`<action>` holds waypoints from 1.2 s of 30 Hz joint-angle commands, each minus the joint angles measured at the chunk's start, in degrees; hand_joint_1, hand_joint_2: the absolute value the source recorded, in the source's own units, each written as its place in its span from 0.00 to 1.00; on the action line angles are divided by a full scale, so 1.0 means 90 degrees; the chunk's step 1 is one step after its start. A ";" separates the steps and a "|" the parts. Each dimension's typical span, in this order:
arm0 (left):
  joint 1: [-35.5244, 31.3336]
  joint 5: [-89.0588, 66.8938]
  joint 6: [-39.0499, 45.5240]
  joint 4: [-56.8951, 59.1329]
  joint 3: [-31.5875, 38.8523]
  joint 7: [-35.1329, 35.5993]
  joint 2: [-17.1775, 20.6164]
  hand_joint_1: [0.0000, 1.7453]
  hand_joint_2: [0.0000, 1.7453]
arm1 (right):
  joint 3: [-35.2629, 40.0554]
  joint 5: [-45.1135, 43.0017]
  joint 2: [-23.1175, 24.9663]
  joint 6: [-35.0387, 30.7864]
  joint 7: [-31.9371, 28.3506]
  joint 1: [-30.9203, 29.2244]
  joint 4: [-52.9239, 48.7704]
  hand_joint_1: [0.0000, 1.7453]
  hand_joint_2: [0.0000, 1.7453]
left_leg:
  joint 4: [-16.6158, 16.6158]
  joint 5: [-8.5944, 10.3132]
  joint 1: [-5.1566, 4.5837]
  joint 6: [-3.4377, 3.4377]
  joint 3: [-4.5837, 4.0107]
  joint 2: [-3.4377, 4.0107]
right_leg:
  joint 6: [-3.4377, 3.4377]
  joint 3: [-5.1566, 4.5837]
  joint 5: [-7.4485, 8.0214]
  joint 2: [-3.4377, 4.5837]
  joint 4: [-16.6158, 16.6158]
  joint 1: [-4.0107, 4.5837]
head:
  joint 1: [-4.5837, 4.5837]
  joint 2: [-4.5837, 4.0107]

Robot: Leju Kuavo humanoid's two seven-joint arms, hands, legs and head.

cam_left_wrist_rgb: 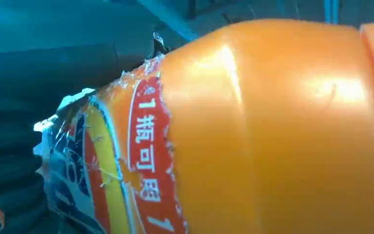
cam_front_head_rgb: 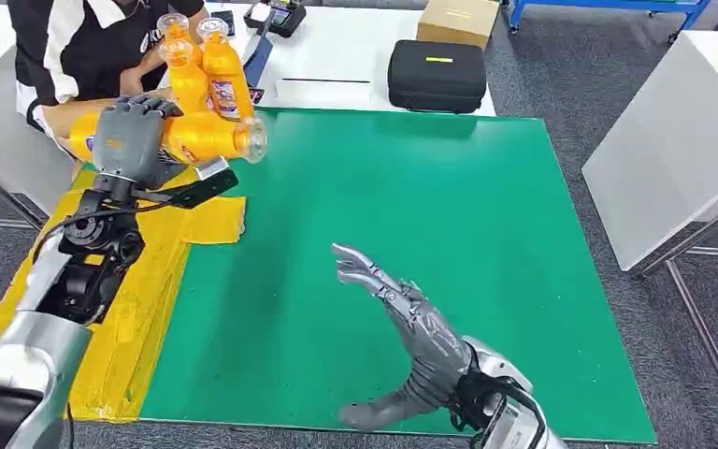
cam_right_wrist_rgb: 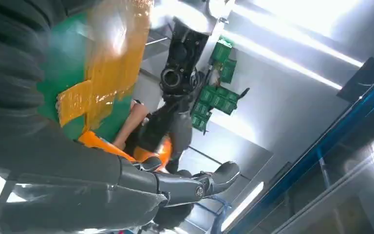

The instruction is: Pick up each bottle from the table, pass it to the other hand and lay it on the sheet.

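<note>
Filling the left wrist view, closest to the lens, is an orange bottle (cam_left_wrist_rgb: 272,131) with a torn red and yellow label, pressed tight against the left hand's palm. From the head view, the left hand (cam_front_head_rgb: 129,136) grips that bottle (cam_front_head_rgb: 201,137) sideways across its body, raised above the yellow sheet (cam_front_head_rgb: 140,309), with the clear cap end pointing toward the right hand. Three more orange bottles (cam_front_head_rgb: 208,65) stand upright just beyond the left hand, held by a person (cam_front_head_rgb: 75,42) at the far edge of the table (cam_front_head_rgb: 337,51).

Low and near the robot, the right hand (cam_front_head_rgb: 402,327) hovers over the green mat (cam_front_head_rgb: 449,234), holding nothing, fingers spread wide and palm turned toward the left hand. The two hands are well apart.

The step in hand looks to be laying the bottle down. To do it well, the left hand should likely lower the bottle level onto the yellow sheet. The bottle should rest on the sheet before the left lets go, since the smooth plastic and loose label could slip.
</note>
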 commanded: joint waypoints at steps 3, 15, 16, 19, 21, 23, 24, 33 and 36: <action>-0.1305 -0.1407 -0.0798 0.2321 -0.1352 0.0440 0.0080 1.00 1.00 | -0.0189 0.0188 -0.0045 -0.0057 -0.0025 0.0054 0.0014 0.00 1.00 | 0.0010 -0.0013 0.0007 0.0002 0.0023 -0.0014 | -0.0035 0.0027 -0.0015 -0.0006 0.0008 0.0010 | 0.0002 0.0000; -0.1706 -0.1541 -0.2522 0.3041 -0.1731 0.0158 0.0462 1.00 1.00 | -0.0119 0.0582 0.0101 0.0023 0.0118 0.0042 0.0158 0.00 1.00 | 0.0006 -0.0017 0.0008 0.0000 0.0024 0.0014 | -0.0032 0.0021 -0.0009 0.0024 0.0006 0.0012 | 0.0002 0.0000; -0.1697 -0.1541 -0.2575 0.3061 -0.1735 0.0158 0.0461 1.00 1.00 | -0.0105 0.0590 0.0092 0.0027 0.0115 0.0018 0.0199 0.00 1.00 | 0.0002 -0.0009 0.0005 0.0000 0.0015 0.0011 | -0.0023 0.0013 -0.0004 0.0018 0.0003 0.0008 | 0.0000 0.0000; -0.1615 -0.1397 -0.2748 0.3086 -0.1613 0.0128 0.0455 1.00 1.00 | -0.0088 0.0574 0.0076 0.0012 0.0102 -0.0009 0.0320 0.00 1.00 | 0.0007 -0.0018 0.0008 0.0002 0.0029 0.0012 | -0.0035 0.0027 -0.0010 0.0023 0.0005 0.0011 | 0.0002 0.0000; -0.1594 -0.1386 -0.2753 0.3088 -0.1606 0.0125 0.0451 1.00 1.00 | -0.0088 0.0572 0.0076 0.0003 0.0097 -0.0009 0.0335 0.00 1.00 | 0.0007 -0.0021 0.0008 0.0003 0.0035 0.0010 | -0.0039 0.0034 -0.0013 0.0022 0.0005 0.0012 | 0.0000 0.0000; -0.1594 -0.1386 -0.2753 0.3088 -0.1606 0.0125 0.0451 1.00 1.00 | -0.0088 0.0572 0.0076 0.0003 0.0097 -0.0009 0.0335 0.00 1.00 | 0.0003 -0.0013 0.0006 0.0002 0.0023 0.0006 | -0.0034 0.0025 -0.0009 0.0015 0.0003 0.0008 | 0.0002 0.0000; -0.1594 -0.1386 -0.2753 0.3088 -0.1606 0.0125 0.0451 1.00 1.00 | -0.0088 0.0572 0.0076 0.0003 0.0097 -0.0009 0.0335 0.00 1.00 | 0.0000 -0.0007 0.0005 0.0001 0.0011 0.0006 | -0.0024 0.0016 -0.0004 0.0012 0.0000 0.0007 | 0.0002 0.0000; -0.1322 -0.0905 -0.3012 0.3135 -0.1224 -0.0014 0.0589 0.00 1.00 | 0.0064 0.0679 0.0064 -0.0043 0.0197 -0.0128 0.0699 0.00 1.00 | 0.0001 -0.0023 0.0005 0.0002 0.0044 0.0015 | -0.0041 0.0042 -0.0014 0.0030 0.0002 0.0009 | 0.0002 0.0000; -0.1319 -0.0891 -0.3034 0.3144 -0.1221 -0.0036 0.0646 0.00 0.00 | 0.0112 0.0685 0.0085 -0.0060 0.0171 -0.0128 0.0781 0.00 1.00 | -0.0001 -0.0021 0.0006 0.0001 0.0039 0.0020 | -0.0038 0.0038 -0.0010 0.0033 0.0000 0.0010 | 0.0002 0.0000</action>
